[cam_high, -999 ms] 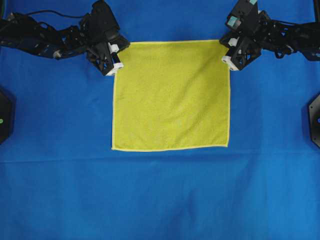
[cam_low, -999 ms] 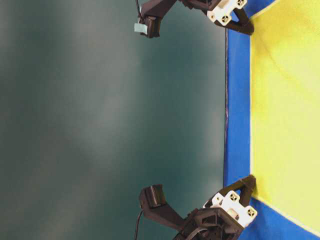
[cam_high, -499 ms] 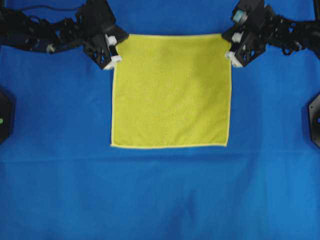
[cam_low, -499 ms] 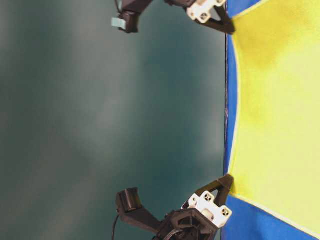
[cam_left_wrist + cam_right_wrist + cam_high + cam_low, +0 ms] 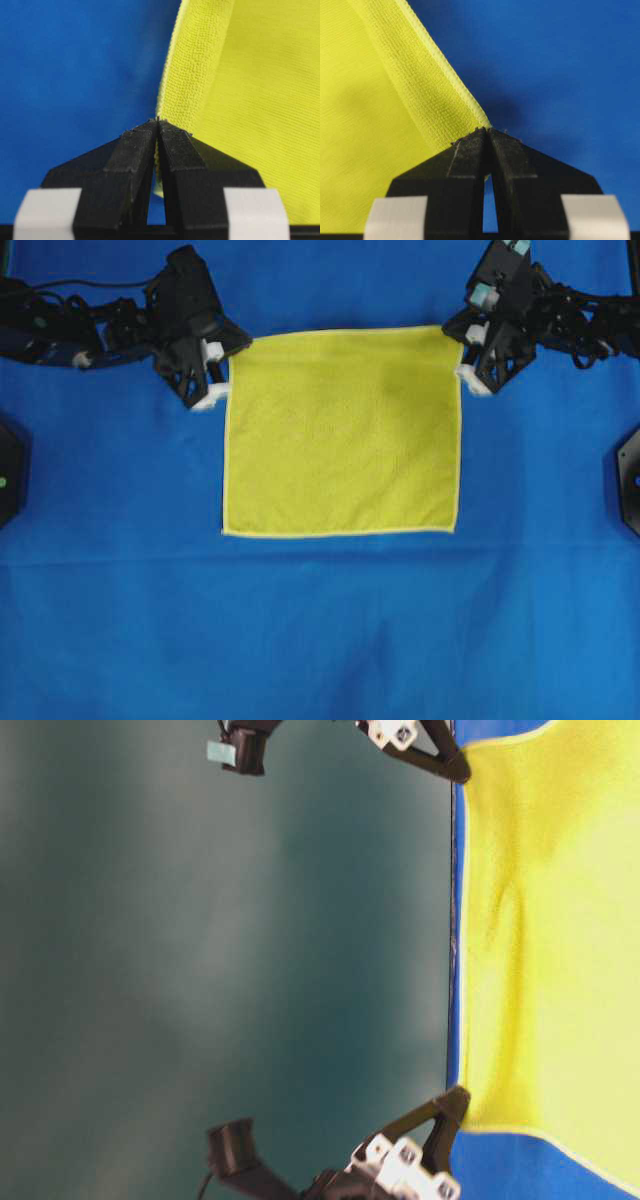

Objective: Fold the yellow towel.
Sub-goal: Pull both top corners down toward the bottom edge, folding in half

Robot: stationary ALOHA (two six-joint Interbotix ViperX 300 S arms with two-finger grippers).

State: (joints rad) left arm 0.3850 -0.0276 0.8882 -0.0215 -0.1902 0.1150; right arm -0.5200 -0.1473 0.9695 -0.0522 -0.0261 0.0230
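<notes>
The yellow towel [image 5: 342, 432] lies spread on the blue cloth [image 5: 320, 620] that covers the table, in the far half and roughly midway between the left and right edges. Its near edge lies flat and straight, with a paler stitched hem along the border. Its two far corners are each pinched by an arm.

The left gripper [image 5: 222, 368] has its fingers [image 5: 135, 160] pressed together on the towel's far left corner; in the left wrist view the fabric rises out from between the closed black tips and curls over, showing its finely textured underside. The right gripper [image 5: 463, 355] has its fingers [image 5: 512, 165] likewise closed on the far right corner, the hem running up and away from the tips in the right wrist view.

In the table-level view the far edge of the towel [image 5: 545, 940] is raised off the blue cloth between the two sets of fingers, with a soft crease running through the fabric near the middle. Dark mounts sit at the left [image 5: 10, 470] and right [image 5: 628, 478] edges of the table.
</notes>
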